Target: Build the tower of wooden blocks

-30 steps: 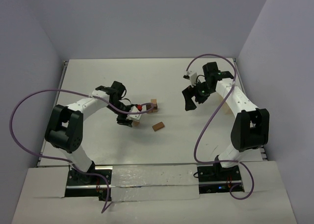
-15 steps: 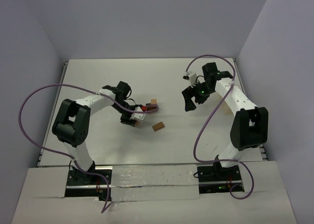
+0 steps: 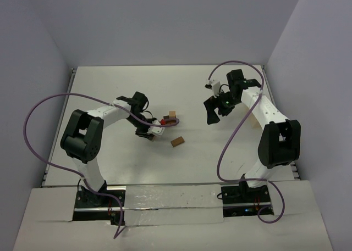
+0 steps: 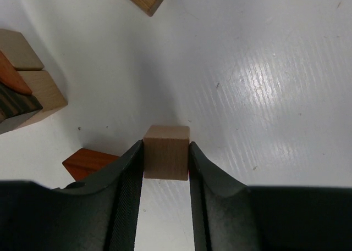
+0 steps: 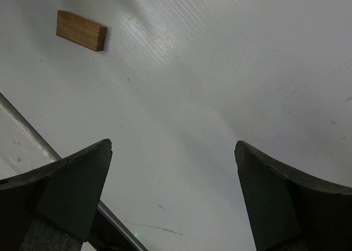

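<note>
White table (image 3: 110,86) | left jaws clamp tan cube (image 4: 166,152) (faces square-on) | right jaws wide apart | brown bar (image 3: 177,141) seemingly lies diagonal

The cube (image 4: 166,152) between the left fingers (image 4: 127,179) is pale, matt, fine-grained wood. The fingers look like matt black plastic. Just left of them lies a smooth reddish wooden block (image 4: 88,162). The white table (image 4: 264,86) beyond them is faintly ribbed, with a soft sheen.
</note>
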Available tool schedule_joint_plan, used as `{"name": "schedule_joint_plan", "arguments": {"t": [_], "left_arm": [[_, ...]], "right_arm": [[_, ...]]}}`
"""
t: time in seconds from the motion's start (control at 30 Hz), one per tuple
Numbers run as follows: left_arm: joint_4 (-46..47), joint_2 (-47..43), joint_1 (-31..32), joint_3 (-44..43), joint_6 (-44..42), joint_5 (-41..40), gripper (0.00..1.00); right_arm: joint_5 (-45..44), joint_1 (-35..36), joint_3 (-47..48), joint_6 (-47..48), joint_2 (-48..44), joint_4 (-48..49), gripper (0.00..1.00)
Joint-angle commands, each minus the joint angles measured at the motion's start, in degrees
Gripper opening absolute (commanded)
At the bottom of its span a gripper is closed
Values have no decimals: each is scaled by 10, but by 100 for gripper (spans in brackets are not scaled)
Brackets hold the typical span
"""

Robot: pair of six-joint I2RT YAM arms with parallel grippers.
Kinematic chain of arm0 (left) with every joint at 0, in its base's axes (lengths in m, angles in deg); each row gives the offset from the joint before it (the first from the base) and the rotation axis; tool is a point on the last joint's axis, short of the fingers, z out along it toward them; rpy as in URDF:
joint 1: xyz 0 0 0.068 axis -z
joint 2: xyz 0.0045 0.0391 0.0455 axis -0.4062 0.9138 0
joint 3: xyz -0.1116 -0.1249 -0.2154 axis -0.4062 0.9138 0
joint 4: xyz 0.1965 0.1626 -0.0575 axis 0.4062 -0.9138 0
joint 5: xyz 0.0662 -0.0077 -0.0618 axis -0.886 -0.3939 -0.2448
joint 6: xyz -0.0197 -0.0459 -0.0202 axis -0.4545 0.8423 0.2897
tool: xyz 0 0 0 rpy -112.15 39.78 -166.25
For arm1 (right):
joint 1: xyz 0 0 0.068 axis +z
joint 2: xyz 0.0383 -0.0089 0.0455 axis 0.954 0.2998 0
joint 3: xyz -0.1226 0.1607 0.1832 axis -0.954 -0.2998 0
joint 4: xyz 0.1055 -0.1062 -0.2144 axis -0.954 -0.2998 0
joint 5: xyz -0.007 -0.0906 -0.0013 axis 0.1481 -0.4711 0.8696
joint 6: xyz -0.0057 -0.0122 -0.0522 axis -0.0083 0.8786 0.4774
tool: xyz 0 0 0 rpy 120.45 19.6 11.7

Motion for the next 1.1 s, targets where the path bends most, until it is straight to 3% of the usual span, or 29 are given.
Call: {"name": "schedule_joint_plan", "arguments": {"t": [0.0,0.3,0.57,1.07], "left_arm": [[26,-24,3,0,30,5,31],[20,-48,13,-98,263,-10,1],[43,-43,34,-157,376,-76,0],[54,34,49,-231,432,-98,1]], "right_arm": [[11,-2,22,6,-1,-9,100],[19,-1,24,9,0,-14,100],[25,-2,20,14,2,-18,100],[17,-1,19,16,1,-18,100]]}}
